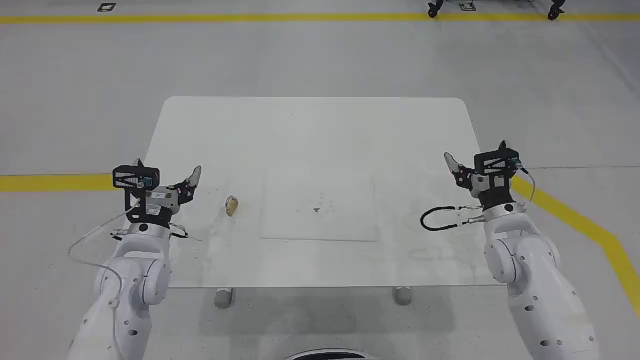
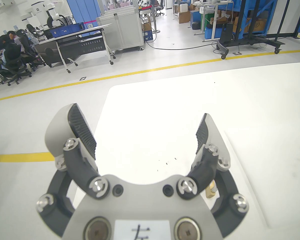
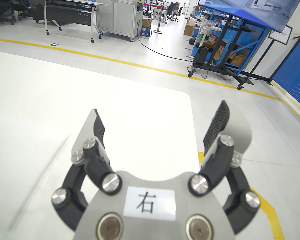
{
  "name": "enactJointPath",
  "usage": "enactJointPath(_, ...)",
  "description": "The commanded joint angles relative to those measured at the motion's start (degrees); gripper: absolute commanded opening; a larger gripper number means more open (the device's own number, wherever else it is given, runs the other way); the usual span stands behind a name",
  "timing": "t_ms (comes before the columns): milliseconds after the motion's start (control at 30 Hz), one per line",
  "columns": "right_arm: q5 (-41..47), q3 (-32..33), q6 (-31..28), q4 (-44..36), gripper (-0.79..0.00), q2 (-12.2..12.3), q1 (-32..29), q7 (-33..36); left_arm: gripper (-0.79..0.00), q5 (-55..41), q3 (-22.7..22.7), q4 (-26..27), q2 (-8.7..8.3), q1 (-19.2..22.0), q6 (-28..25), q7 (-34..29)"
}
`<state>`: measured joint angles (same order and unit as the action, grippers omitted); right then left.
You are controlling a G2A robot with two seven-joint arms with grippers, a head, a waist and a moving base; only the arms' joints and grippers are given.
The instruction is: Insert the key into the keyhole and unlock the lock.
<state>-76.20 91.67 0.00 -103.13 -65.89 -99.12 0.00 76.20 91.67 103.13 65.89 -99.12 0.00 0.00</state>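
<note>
Left wrist view looks out past the left pincer (image 2: pixel 140 111). Its two ribbed fingers (image 2: pixel 82 128) are spread wide with nothing between them, and it hangs over the left edge of the white worktop (image 1: pixel 300 130).

A little to the right of it, on the bare surface, lies the small brass-coloured lock (image 1: pixel 231 205). From the wrist camera only a scrap of it peeks out behind the base of one finger. The lock sits just beside the left border of a pale rectangular mat (image 1: pixel 290 222) but apart from it. The mat covers the middle of the worktop and has a tiny dark speck (image 1: pixel 317 208) near its centre.

Further right, a black cable (image 1: pixel 437 220) loops over the worktop beside the right arm. The right pincer (image 3: pixel 160 107) hangs over the right edge, spread just as wide and empty, well apart from the lock.
</note>
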Motion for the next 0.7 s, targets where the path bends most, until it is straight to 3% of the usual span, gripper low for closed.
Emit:
enactJointPath(0, -0.25, -0.45, -0.75, -0.33, 0.000, -0.02, 0.13, -0.24, 0.000, 0.00, 0.00, 0.00, 0.00, 0.00, 0.00, 0.00)
enactJointPath(233, -6.65, -6.89, -10.11, -1.34, 0.000, 0.01, 3.22, 1.06, 0.000, 0.00, 0.00, 0.00, 0.00, 0.00, 0.00, 0.00)
enactJointPath(667, -8.10, -24.50, -43.98, 8.96, 0.000, -0.49, 18.66, 7.78, 0.000, 0.00, 0.00, 0.00, 0.00, 0.00, 0.00, 0.00)
